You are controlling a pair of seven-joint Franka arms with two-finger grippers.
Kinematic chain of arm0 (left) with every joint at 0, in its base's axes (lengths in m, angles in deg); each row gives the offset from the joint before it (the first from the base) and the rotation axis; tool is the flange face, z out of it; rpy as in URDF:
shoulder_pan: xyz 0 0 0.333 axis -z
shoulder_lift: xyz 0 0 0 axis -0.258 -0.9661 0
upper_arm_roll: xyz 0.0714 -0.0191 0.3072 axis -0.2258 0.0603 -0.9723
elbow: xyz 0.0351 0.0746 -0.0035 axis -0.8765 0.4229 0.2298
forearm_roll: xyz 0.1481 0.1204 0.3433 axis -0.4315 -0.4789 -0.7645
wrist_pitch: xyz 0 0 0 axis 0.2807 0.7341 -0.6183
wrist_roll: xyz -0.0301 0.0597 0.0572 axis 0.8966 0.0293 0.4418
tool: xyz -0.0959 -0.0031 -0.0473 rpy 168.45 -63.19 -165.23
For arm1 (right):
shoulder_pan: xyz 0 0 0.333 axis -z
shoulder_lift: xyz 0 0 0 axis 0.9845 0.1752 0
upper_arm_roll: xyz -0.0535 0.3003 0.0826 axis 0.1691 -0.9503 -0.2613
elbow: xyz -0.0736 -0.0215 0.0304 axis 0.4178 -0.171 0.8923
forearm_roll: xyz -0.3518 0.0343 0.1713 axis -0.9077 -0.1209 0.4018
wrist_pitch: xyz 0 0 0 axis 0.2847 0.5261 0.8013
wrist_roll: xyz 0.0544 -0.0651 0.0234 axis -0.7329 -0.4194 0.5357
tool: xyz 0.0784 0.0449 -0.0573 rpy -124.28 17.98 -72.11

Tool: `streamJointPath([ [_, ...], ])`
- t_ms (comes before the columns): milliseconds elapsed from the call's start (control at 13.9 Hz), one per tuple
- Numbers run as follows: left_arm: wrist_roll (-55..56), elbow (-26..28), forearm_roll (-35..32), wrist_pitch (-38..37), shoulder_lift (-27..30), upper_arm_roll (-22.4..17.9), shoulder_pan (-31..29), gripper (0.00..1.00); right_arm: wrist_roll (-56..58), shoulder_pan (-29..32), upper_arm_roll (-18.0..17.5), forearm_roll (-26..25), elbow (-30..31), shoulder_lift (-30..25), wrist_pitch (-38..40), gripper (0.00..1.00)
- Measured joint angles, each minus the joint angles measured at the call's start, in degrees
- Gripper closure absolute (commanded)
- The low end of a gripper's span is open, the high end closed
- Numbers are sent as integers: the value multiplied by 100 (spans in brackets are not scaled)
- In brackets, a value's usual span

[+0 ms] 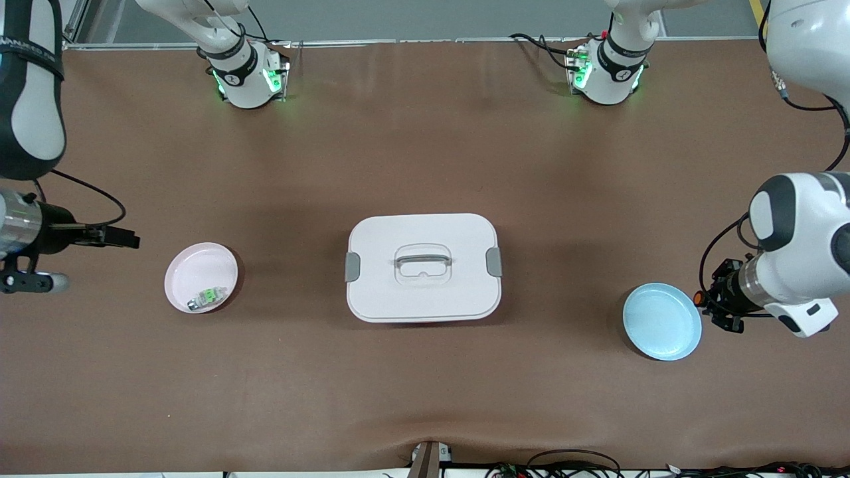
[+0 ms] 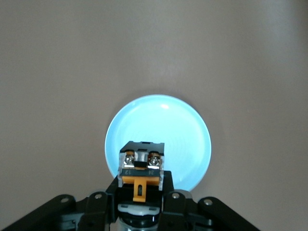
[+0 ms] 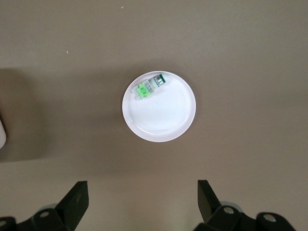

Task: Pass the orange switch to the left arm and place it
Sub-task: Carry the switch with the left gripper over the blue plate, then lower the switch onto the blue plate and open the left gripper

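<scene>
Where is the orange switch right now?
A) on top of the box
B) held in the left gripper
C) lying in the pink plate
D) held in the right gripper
B: the left wrist view shows the orange switch clamped in the left gripper over the blue plate.

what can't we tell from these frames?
- Front view: the switch is a tiny orange speck by the blue plate; the left gripper's fingers are hidden by its wrist.
- Left wrist view: box out of frame.
- Front view: right gripper tips too small; the right wrist view shows them open.
- Green component on the pink plate: markings too small.
</scene>
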Motion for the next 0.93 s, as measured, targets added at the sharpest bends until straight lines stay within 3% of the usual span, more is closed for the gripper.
streamJointPath([
  [574,712,5,-189,695,-714,13,48,95,809,549,3,-84,-112,-222,15,0],
  [933,726,35,-190,815,-974,41,29,95,822,570,-77,-86,-224,-342,148,0],
])
